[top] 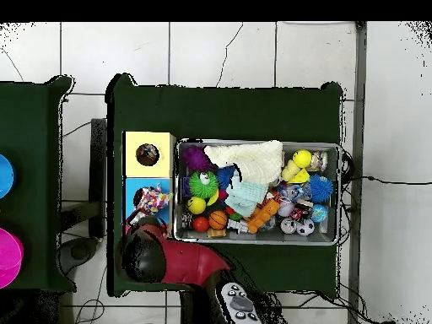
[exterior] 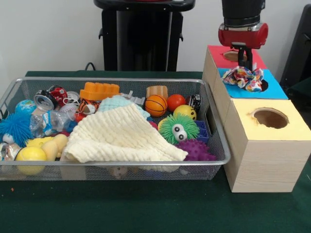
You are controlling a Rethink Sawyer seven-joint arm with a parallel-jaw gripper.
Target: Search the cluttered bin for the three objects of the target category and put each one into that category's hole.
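The gripper (exterior: 245,63) hangs right above the colorful crumpled cloth (exterior: 244,77). The cloth sits on the blue box (exterior: 272,90), half over its hole (exterior: 263,85). The gripper is set to closed.

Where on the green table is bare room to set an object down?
The green table is bare in a wide strip in front of the wire bin and the yellow-topped box. Inside the bin it is crowded: the cream cloth and toys fill it.

green table (exterior: 146,208), wire bin (exterior: 214,160), wooden box (exterior: 262,165)
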